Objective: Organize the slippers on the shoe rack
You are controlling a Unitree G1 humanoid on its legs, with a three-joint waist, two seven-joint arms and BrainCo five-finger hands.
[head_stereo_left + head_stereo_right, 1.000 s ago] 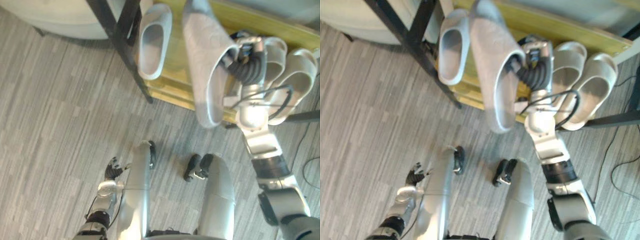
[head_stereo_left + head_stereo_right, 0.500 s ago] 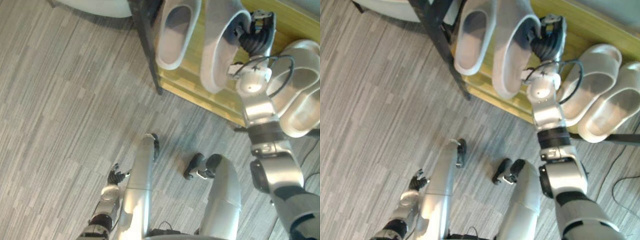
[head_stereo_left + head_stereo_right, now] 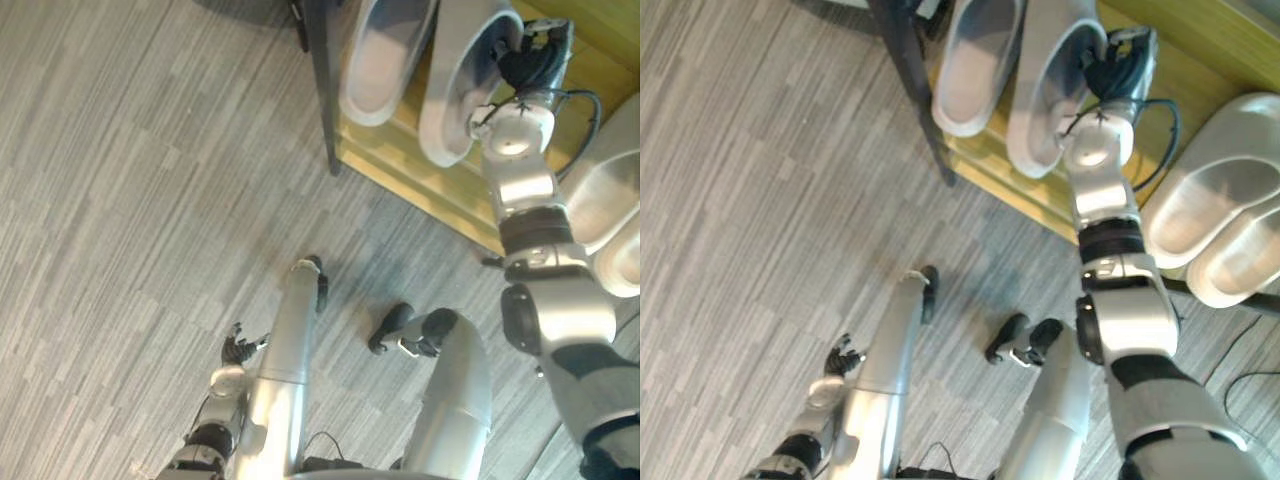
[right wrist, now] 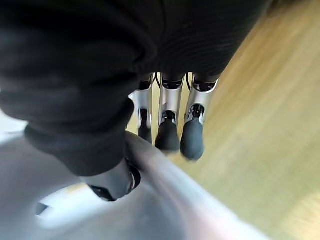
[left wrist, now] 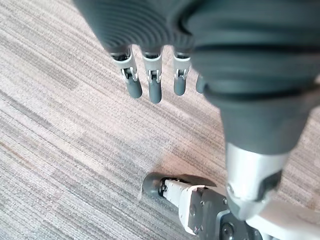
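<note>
Your right hand point(image 3: 528, 58) is at the yellow wooden shelf point(image 3: 432, 178) of the shoe rack, grasping a grey slipper point(image 3: 462, 88). In the right wrist view the fingers point(image 4: 169, 131) lie down the outside of the slipper's wall and the thumb curls inside it, so the wall is pinched between them.

The slipper lies just to the left of the hand. Its long axis runs from the shelf's front edge back into the rack, with the open heel end toward you. It is parallel to a second grey slipper point(image 3: 386, 62) just beside it on the left, near the rack's black post point(image 3: 322, 95). You cannot tell whether the held slipper's sole bears on the shelf.

Two white slippers point(image 3: 1212, 198) sit on the shelf to the right of your arm.

Your left hand point(image 3: 238, 349) hangs low over the grey floor point(image 3: 120, 200), fingers relaxed and holding nothing, well apart from the rack. The right hand looks the one to finish this placement, likely by letting go and drawing back along that axis.
</note>
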